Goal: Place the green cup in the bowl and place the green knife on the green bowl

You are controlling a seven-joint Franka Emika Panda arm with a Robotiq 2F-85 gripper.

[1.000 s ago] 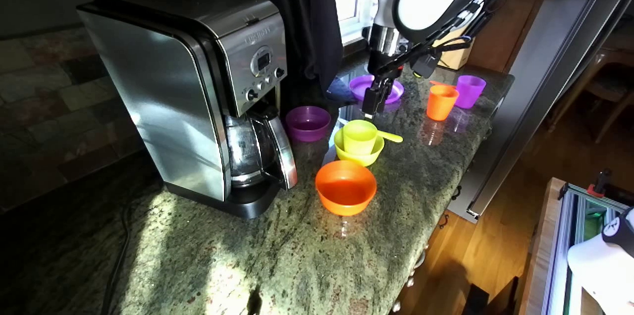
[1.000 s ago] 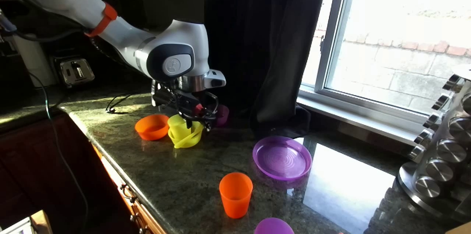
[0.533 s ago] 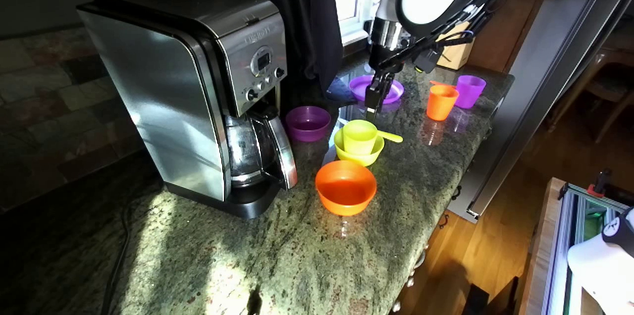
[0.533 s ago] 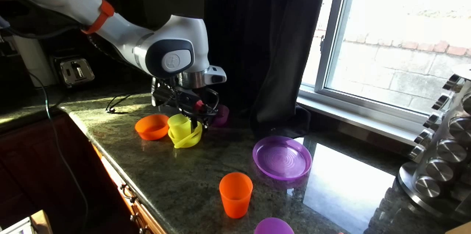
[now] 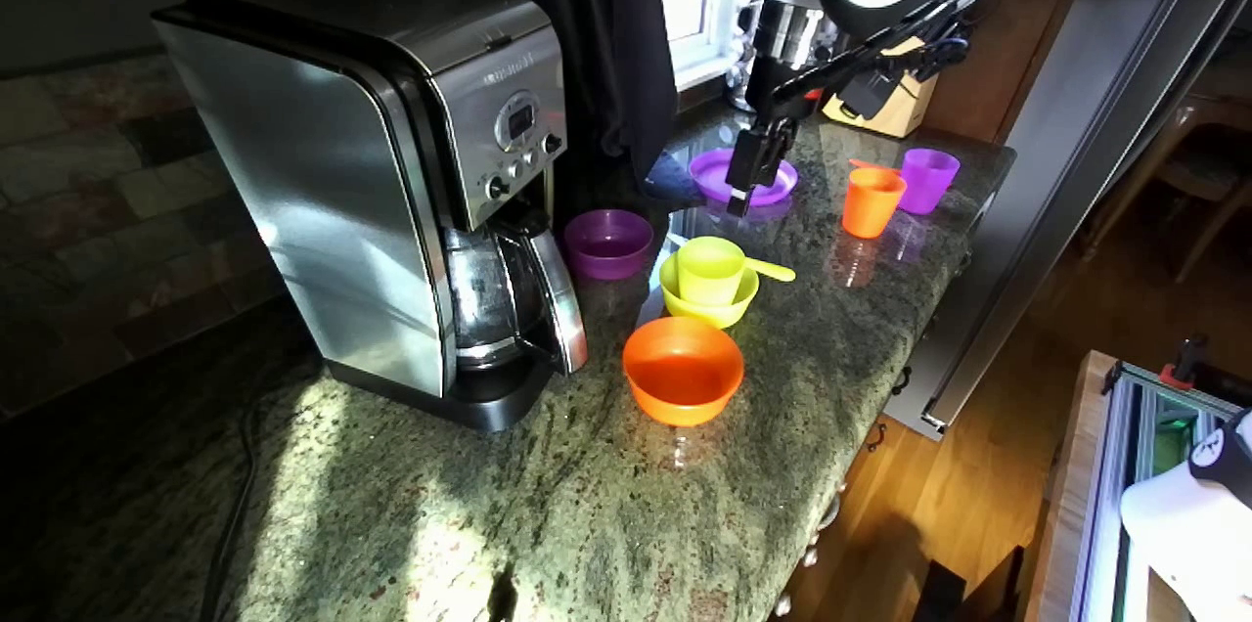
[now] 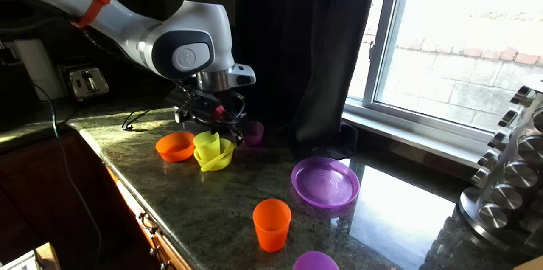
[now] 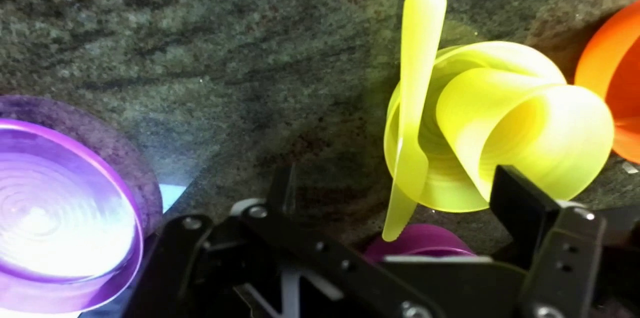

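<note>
The yellow-green cup (image 5: pixel 711 275) sits inside the yellow-green bowl (image 5: pixel 722 317) in both exterior views. In the wrist view the cup (image 7: pixel 565 143) leans to one side in the bowl (image 7: pixel 500 50). The yellow-green knife (image 7: pixel 416 83) lies across the bowl's rim beside the cup, both ends sticking out past the rim. The knife also shows in an exterior view (image 6: pixel 217 161). My gripper (image 7: pixel 396 176) is open with its fingers wide apart and nothing between them. It hovers above and beside the bowl, and one finger (image 7: pixel 522 213) overlaps the cup in the wrist view.
An orange bowl (image 5: pixel 682 407) stands close beside the yellow-green bowl. A purple bowl (image 5: pixel 608 262) is near the coffee maker (image 5: pixel 293 182). A purple plate (image 6: pixel 326 205), an orange cup (image 6: pixel 272 232) and a purple cup (image 5: pixel 927 184) stand farther along the counter. A dark curtain (image 6: pixel 275 57) hangs behind.
My gripper has moved up and away from the cup and bowl. The cup, knife and bowl have stayed in place.
</note>
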